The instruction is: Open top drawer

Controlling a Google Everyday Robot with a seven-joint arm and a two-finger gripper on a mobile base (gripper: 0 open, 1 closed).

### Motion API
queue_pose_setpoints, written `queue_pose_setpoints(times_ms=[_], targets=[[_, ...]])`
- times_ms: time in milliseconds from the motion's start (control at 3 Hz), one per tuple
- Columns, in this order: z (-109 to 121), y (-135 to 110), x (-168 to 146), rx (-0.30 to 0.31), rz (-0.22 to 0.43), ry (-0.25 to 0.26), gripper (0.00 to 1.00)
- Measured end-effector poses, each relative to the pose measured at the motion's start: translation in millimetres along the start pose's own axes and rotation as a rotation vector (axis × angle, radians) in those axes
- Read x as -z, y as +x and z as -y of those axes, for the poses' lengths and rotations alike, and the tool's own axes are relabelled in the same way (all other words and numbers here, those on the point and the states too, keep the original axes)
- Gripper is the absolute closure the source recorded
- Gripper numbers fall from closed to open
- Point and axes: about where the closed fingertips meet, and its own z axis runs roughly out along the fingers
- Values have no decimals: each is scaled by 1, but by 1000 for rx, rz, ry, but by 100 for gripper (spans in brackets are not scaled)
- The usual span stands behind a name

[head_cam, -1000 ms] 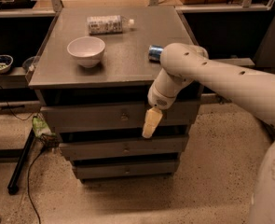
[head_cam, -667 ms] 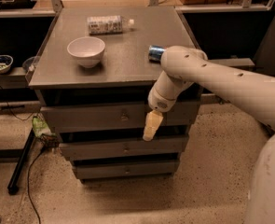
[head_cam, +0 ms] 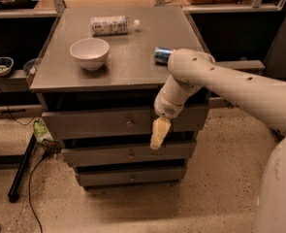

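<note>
Where the top drawer [head_cam: 84, 124] sits: its grey front spreads to both sides of the knob [head_cam: 129, 123], just under the cabinet top [head_cam: 133, 69]. It looks shut to us, with two more drawers below the knob.
Handling: we judge it a stiff, rigid box that slides straight out. It is probably light if empty, and we cannot see what is inside. The flat front gives no purchase, so a pull anywhere off the knob would slip.
Knob: small, round and metal, so we expect it to be hard and rather slippery. It is one place to take hold, pinched from both sides and pulled straight toward us, since a skewed pull may bind the drawer.
Gripper [head_cam: 156, 141]: it hangs pointing down, to the right of the knob and a little lower, in front of the drawer face and clear of the knob. We cannot tell how far open it is, and we see nothing held in it.
Cabinet top: a bowl [head_cam: 89, 52], a bottle [head_cam: 111, 25] and a can [head_cam: 162, 55] sit above the knob, so a jerk could shake them.
Change: the gripper hangs a touch lower than a second ago and is no nearer the knob sideways. The drawer and the things on top have not moved.
</note>
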Motion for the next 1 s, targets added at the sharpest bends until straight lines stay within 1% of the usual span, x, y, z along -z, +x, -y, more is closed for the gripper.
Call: queue_pose_setpoints(times_ms=[333, 667, 1000], targets=[[-13, 5, 7, 14, 22, -36, 0], [-53, 21, 31, 45, 94, -120, 0], [-101, 39, 68, 83, 179, -189, 0]])
